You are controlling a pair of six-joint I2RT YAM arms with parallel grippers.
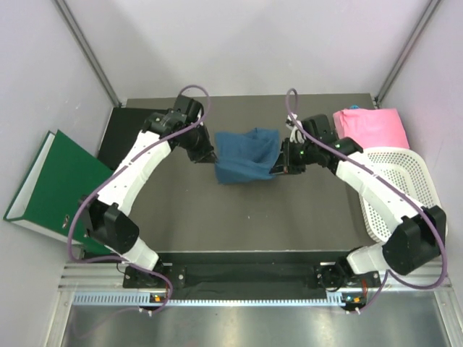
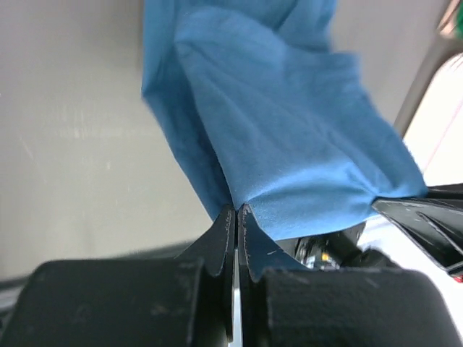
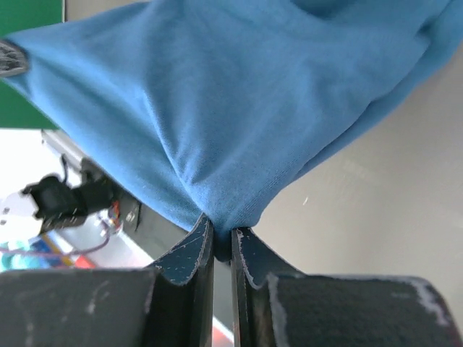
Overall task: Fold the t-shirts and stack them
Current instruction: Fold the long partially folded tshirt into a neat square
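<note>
The teal-blue t-shirt [image 1: 244, 155] hangs bunched between both arms above the middle of the dark table [image 1: 239, 217]. My left gripper [image 1: 210, 156] is shut on its left edge; in the left wrist view the cloth [image 2: 289, 137] fans out from the pinched fingertips [image 2: 237, 211]. My right gripper [image 1: 278, 163] is shut on the right edge, and a fold of the blue t-shirt [image 3: 217, 108] is wedged between its fingers [image 3: 221, 237]. The pink t-shirt [image 1: 370, 127] lies folded at the back right corner.
A white mesh basket [image 1: 400, 189] stands at the right edge of the table, just in front of the pink shirt. A green binder [image 1: 54, 182] leans off the table's left side. Grey walls close in the back and both sides.
</note>
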